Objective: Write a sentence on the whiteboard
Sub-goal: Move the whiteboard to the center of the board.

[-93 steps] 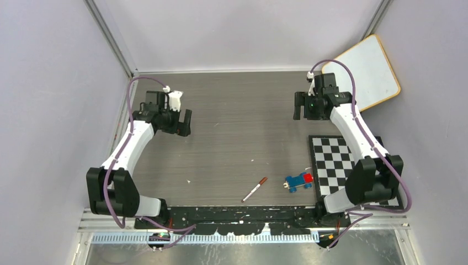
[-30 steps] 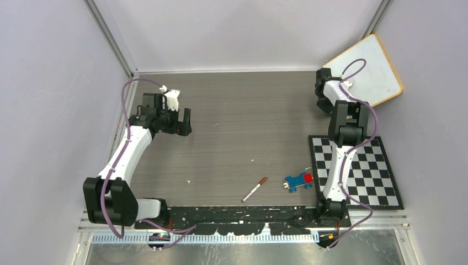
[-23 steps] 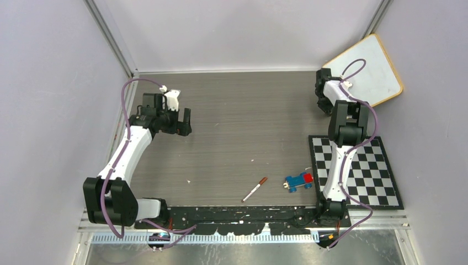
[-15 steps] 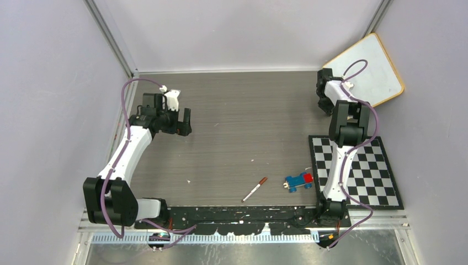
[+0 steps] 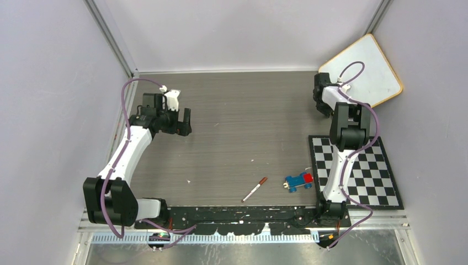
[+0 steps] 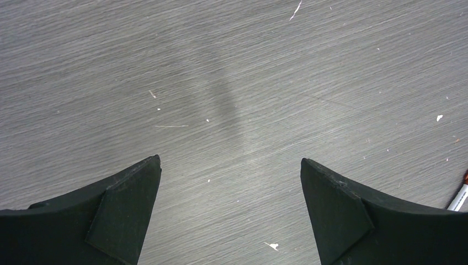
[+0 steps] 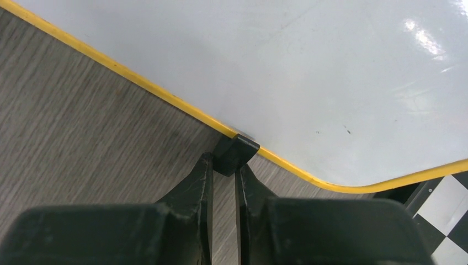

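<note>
Whiteboard (image 5: 367, 66) sits at the far right corner of the wood-grain table (image 5: 248, 121), turned at an angle. Its near-left edge is down on the tabletop, and the rest appears propped up against the right wall. The top view shows a thin orange-tan rim, which looks yellow in the right wrist view. The white surface there is glossy, with a couple of tiny dark specks.

The right arm reaches out to that near-left edge. The right gripper (image 7: 225, 163) is pinched nearly closed, with only a slim gap between the fingers. Their tips meet the small black clip (image 7: 236, 153) fixed on the board's rim and grip it at its base. A corner of the checkered mat (image 5: 381, 176) shows just beyond the board's rounded corner in that wrist view. From above, the mat lies flat on the near right of the table, well apart from the board's far end.

The left gripper (image 6: 229, 212) hangs over bare table on the left side with its jaws spread wide and nothing between them.

A brown-capped marker (image 5: 254, 189) lies on the table near the front centre. Just to its right is a small blue and red toy car (image 5: 298, 181), close to the mat's left edge. Neither gripper touches either of them.
</note>
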You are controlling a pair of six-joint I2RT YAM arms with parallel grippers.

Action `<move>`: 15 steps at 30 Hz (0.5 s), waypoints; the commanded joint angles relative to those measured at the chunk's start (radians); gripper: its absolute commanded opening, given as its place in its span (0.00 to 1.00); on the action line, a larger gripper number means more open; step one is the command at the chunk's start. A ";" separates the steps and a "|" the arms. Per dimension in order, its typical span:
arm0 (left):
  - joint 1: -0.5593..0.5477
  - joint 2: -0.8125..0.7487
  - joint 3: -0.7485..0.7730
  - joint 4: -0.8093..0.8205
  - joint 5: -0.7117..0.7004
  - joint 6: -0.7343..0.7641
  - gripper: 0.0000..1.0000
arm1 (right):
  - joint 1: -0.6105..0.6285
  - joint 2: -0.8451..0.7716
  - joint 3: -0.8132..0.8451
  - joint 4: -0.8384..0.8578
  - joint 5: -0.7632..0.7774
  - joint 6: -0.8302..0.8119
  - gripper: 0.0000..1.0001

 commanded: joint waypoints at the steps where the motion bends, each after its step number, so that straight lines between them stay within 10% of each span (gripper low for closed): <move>1: 0.003 -0.020 0.000 0.023 0.020 0.013 1.00 | 0.058 -0.062 -0.063 -0.027 -0.083 -0.056 0.00; 15: 0.004 -0.024 -0.002 0.023 0.029 0.012 1.00 | 0.234 -0.125 -0.182 0.058 -0.184 -0.229 0.00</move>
